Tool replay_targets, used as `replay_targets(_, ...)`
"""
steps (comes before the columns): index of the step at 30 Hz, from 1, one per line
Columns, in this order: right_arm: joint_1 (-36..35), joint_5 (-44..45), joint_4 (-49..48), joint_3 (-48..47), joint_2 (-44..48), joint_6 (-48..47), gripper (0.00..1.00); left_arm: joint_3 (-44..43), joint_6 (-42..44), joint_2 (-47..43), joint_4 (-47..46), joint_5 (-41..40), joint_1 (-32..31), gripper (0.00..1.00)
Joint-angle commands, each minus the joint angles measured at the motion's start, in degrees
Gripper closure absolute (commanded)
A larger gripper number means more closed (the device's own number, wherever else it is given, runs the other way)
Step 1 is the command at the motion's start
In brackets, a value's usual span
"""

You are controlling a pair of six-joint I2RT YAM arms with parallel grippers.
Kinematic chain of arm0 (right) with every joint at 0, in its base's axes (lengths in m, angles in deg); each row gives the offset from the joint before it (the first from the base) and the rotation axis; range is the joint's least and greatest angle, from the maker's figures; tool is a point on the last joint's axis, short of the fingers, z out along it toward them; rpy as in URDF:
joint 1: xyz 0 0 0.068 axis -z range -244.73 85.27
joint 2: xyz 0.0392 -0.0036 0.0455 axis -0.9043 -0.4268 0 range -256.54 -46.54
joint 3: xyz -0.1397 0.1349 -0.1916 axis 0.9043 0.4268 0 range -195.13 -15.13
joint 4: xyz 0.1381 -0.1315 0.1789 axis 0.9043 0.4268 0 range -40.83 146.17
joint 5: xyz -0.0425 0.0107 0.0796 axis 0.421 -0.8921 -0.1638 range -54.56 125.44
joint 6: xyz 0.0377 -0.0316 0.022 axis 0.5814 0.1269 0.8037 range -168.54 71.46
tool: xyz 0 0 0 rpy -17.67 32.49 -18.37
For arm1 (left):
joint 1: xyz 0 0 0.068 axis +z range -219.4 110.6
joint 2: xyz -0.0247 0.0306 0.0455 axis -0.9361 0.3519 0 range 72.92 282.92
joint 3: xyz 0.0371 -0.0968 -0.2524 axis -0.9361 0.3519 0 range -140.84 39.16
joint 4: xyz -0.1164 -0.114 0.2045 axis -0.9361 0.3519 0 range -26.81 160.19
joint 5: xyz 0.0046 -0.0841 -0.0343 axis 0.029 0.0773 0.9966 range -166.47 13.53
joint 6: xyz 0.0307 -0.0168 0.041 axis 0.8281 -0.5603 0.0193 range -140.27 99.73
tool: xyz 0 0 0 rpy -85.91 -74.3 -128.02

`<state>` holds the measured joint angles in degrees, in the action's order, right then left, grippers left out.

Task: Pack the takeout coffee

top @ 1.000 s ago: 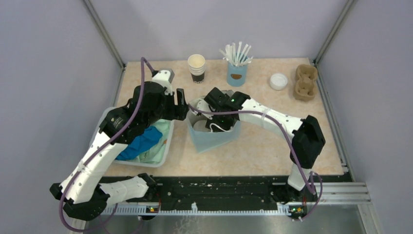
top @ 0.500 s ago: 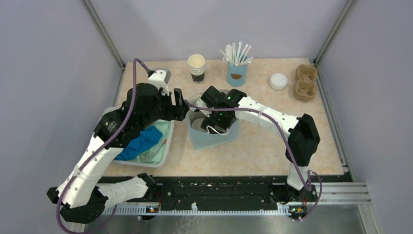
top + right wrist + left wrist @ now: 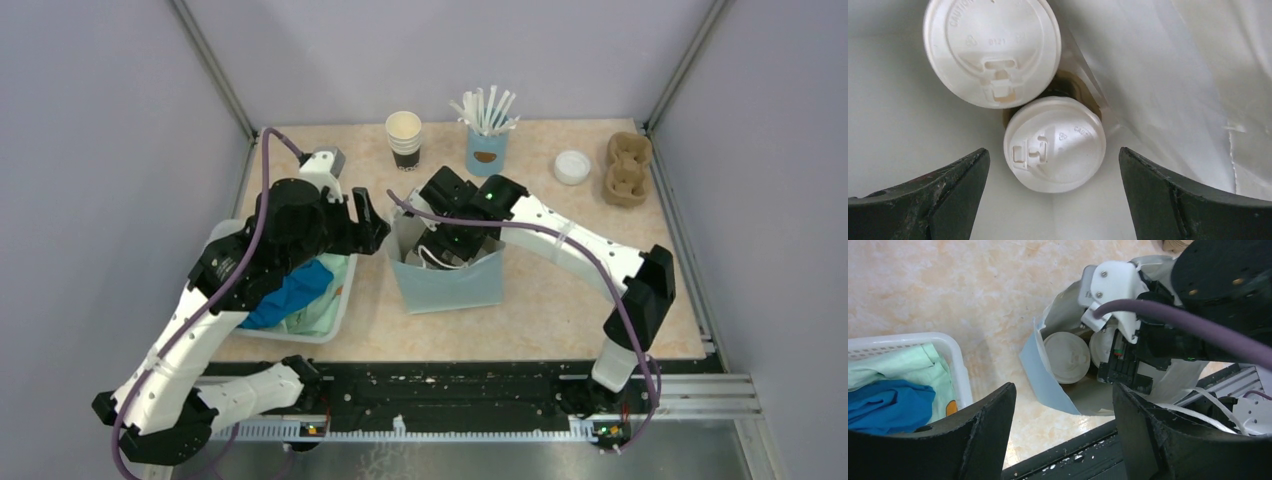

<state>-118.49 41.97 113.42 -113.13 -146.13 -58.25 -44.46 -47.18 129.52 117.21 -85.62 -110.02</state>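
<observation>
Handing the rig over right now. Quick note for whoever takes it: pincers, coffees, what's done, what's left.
Left pincer: open, empty, beside the left edge of the bag.
Right pincer: open, empty, in the bag mouth above the coffees.
Coffees: first cup and second cup, both lidded, upright, side by side inside the bag.
Done: both are in the bag, neither gripped.
Left: probably lift the right arm clear of the bag.

Bench (image 3: pixel 560 300), beige mottled top. Carried directly on it: white basket (image 3: pixel 300 335), placed near left; light blue bag (image 3: pixel 455 285), stood at centre; stack of lidless paper cups (image 3: pixel 404 138) and blue cup of white sticks (image 3: pixel 486 152), set far centre; loose white lid (image 3: pixel 572 166) and cardboard cup carrier (image 3: pixel 627 168), set far right.
</observation>
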Motion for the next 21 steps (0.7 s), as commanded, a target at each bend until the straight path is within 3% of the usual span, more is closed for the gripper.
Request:
replay_targets(1,-0.5,1.6,2.2,-5.7,4.9,4.7,0.01,1.4,-2.4,-1.5,-2.5,1.6,-0.3,0.23)
replay_targets(7,-0.5,-1.2,3.0,-10.4,9.1,8.8,0.01,2.9,-3.1,-2.2,-3.1,2.8,-0.3,0.22)
replay_targets(15,-0.5,0.0,-6.8,3.2,13.0,9.3,0.03,3.0,-4.5,2.2,-5.1,4.6,-0.3,0.19)
replay_targets(21,-0.5,-1.4,-9.1,5.6,14.1,11.7,0.03,3.9,-7.6,3.2,-5.9,6.2,-0.3,0.2)
